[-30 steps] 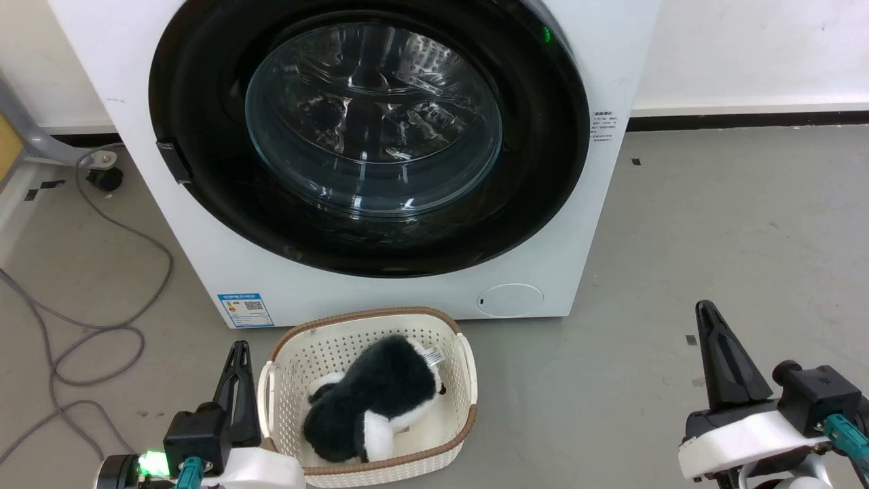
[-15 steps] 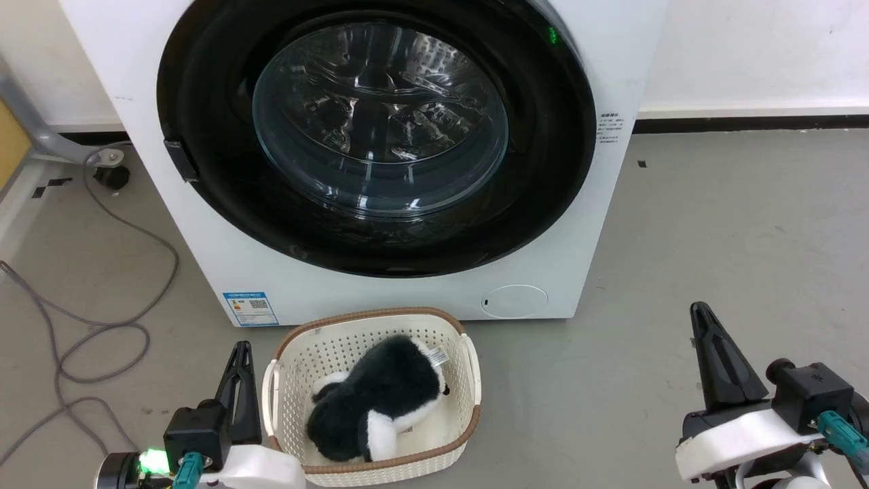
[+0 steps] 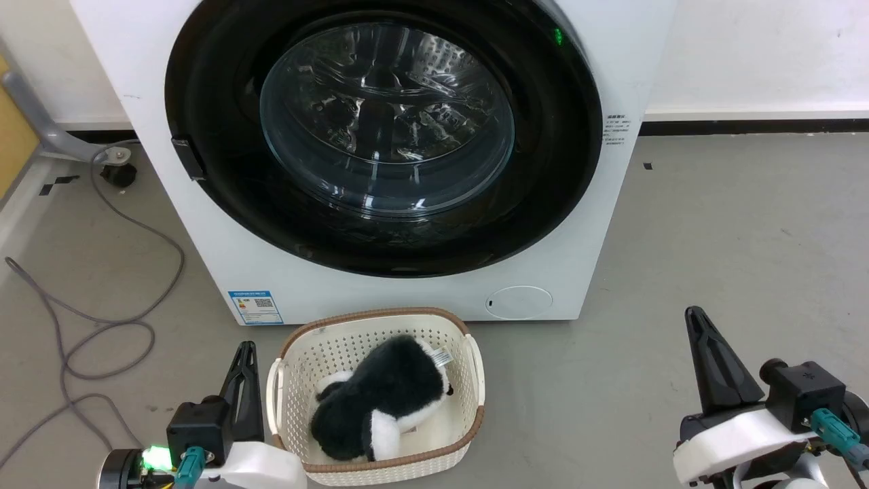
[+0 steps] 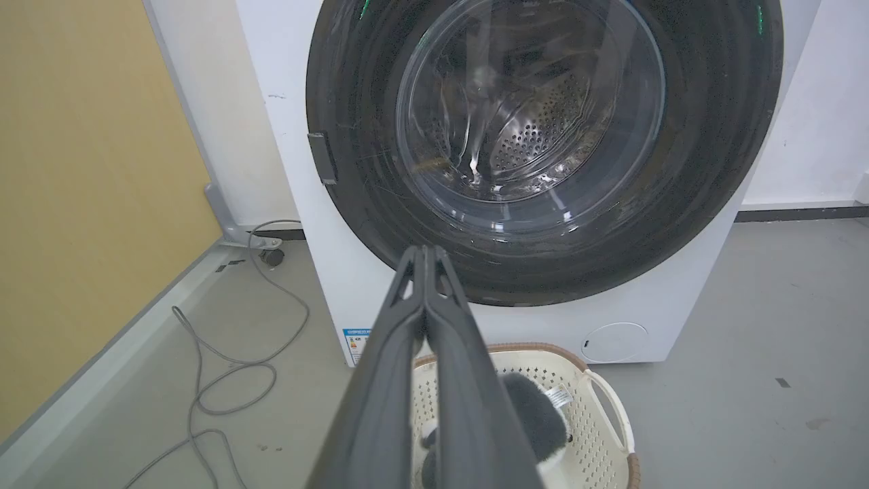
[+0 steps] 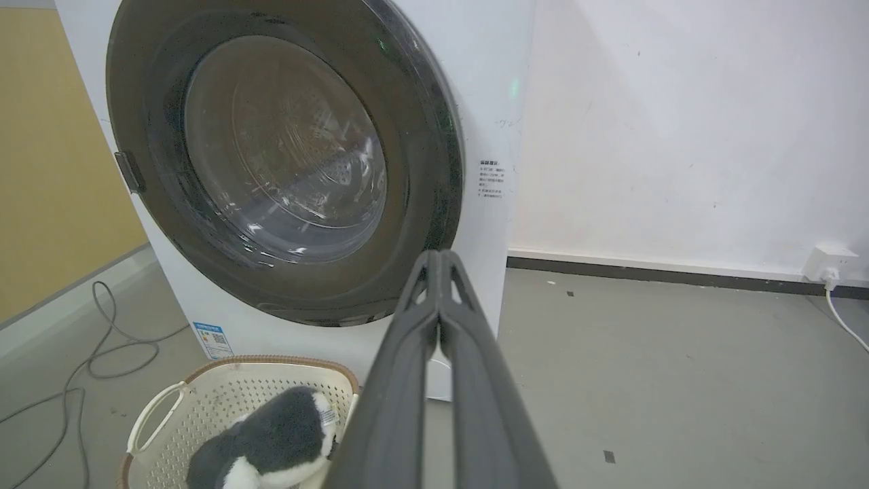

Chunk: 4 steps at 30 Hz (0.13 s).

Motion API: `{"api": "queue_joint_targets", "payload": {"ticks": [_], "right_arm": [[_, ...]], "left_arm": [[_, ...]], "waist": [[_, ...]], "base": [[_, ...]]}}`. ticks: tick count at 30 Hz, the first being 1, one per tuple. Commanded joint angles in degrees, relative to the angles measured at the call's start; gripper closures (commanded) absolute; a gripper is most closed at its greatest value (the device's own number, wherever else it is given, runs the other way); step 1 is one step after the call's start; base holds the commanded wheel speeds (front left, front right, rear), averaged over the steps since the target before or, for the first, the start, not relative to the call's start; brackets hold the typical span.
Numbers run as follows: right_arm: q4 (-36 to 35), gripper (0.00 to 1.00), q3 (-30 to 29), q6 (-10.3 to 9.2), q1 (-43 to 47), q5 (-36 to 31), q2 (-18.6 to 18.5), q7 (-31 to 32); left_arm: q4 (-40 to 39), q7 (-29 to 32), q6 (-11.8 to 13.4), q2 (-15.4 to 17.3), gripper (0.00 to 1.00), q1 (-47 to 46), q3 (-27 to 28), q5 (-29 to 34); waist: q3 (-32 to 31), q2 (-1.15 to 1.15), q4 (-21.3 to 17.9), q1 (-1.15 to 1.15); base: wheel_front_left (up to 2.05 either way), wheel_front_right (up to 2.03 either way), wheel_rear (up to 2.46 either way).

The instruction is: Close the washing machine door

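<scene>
Since the white washing machine (image 3: 380,295) had the washing machine door (image 3: 383,136) lying flat against its front, black ring flush all round, the closing looked done, though whether the latch had caught could not be told; a cream basket (image 3: 468,353) holding a black-and-white plush toy (image 3: 380,407) stood on the floor just before the machine's lower edge; the left gripper (image 3: 246,350) hung beside the basket and the right gripper (image 3: 694,316) well off to its right, both clear of the door, fingers pointing level forward, pressed together, holding nothing.
</scene>
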Motion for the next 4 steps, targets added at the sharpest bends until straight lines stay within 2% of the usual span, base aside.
{"api": "queue_joint_targets", "payload": {"ticks": [1,4], "right_arm": [[-0.5,1.0,0.1,-0.03,1.0,-0.6,0.1,0.2],[-0.6,1.0,0.2,-0.03,1.0,-0.8,0.1,0.6]], "left_arm": [[-0.2,0.2,-0.2,-0.1,1.0,-0.9,0.2,0.2],[-0.3,0.5,-0.5,-0.2,1.0,-0.9,0.2,0.2]], "waist": [[0.0,0.0,0.0,0.0],[0.0,0.0,0.2,0.0]], "base": [[0.0,0.0,0.0],[0.0,0.0,0.0]]}}
